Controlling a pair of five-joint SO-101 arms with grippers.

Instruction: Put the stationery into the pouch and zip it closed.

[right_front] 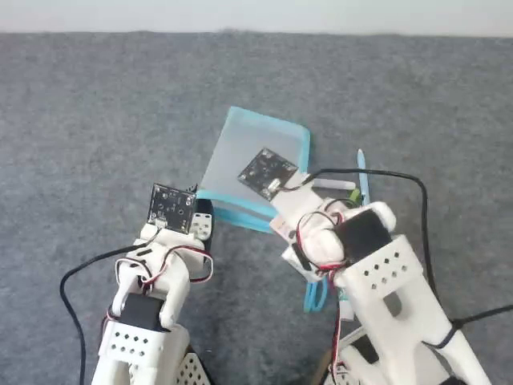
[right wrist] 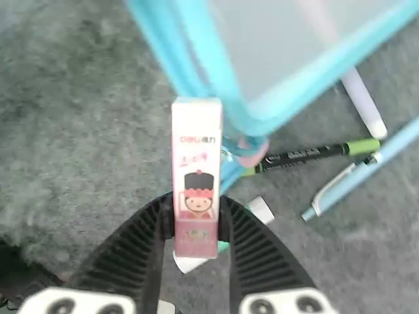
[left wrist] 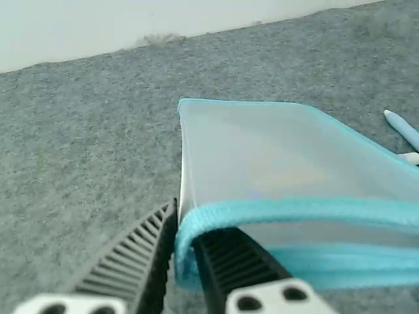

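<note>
Counts: 1 translucent turquoise-trimmed pouch (left wrist: 262,163). 3 pens, i.e. 1 pale-blue plastic pen (right wrist: 366,171), 1 black-and-green pen (right wrist: 308,156), 1 white pen (right wrist: 363,104). 1 pink-white rectangular eraser (right wrist: 196,163). 2 black ribbed grippers: left gripper (left wrist: 185,226), right gripper (right wrist: 196,201).

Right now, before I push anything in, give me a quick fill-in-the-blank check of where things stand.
1. The left gripper pinches the pouch by its ____ trim.
2. The right gripper is shut on the ____, held at the pouch's mouth.
3. ____ pens lie beside the pouch, outside it.
Missing words: blue; eraser; three.
</note>
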